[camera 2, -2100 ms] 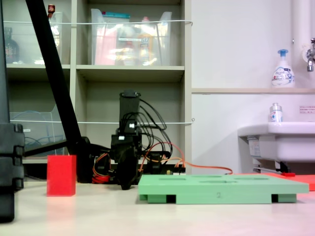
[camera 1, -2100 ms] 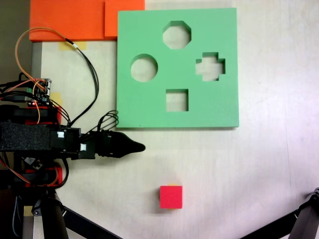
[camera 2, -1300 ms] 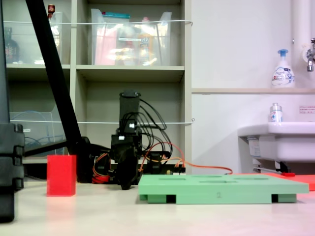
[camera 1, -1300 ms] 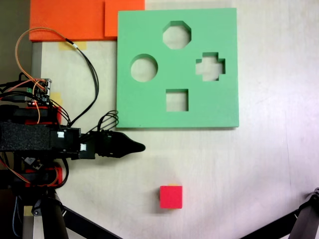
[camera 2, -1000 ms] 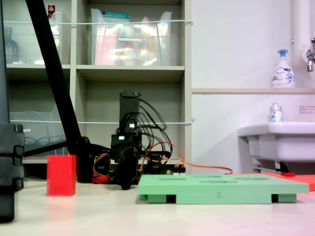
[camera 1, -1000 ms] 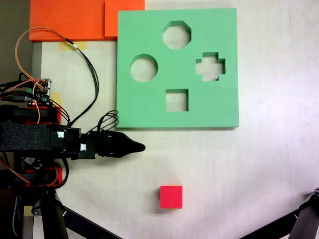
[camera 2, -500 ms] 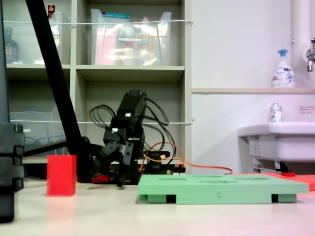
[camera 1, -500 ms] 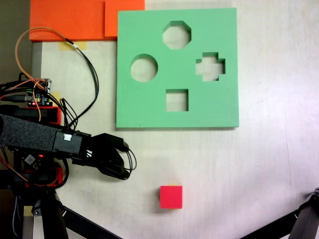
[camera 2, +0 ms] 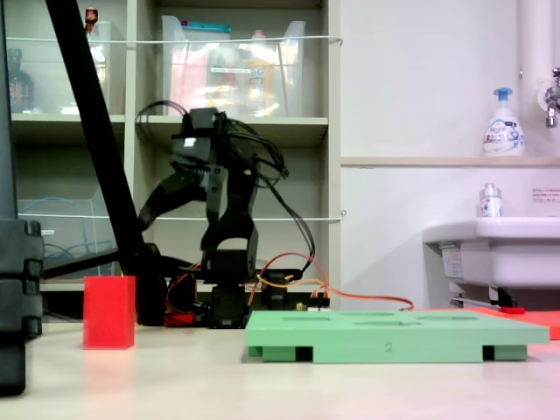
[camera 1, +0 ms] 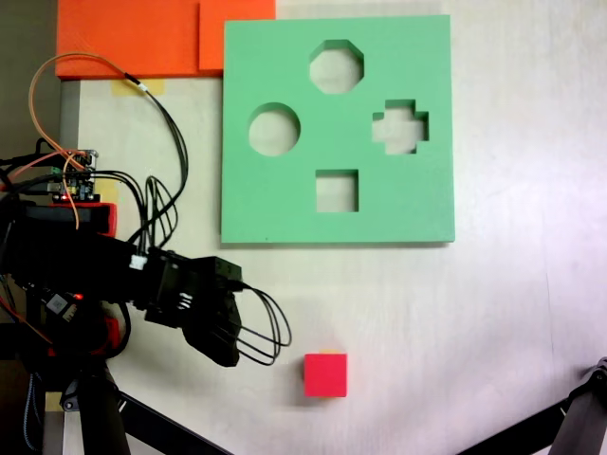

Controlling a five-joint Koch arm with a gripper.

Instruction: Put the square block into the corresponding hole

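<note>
On your pale table [camera 1: 512, 303], the green foam board [camera 1: 285, 209] lies flat as the landmark, with the red square block [camera 1: 325, 374] below it and orange foam sheets [camera 1: 133, 38] touching its upper-left corner.

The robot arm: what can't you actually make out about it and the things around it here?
- The square hole in the side-on fixed view: the green board shows edge-on.
- Labels on the shelf bins: too blurred.
</note>
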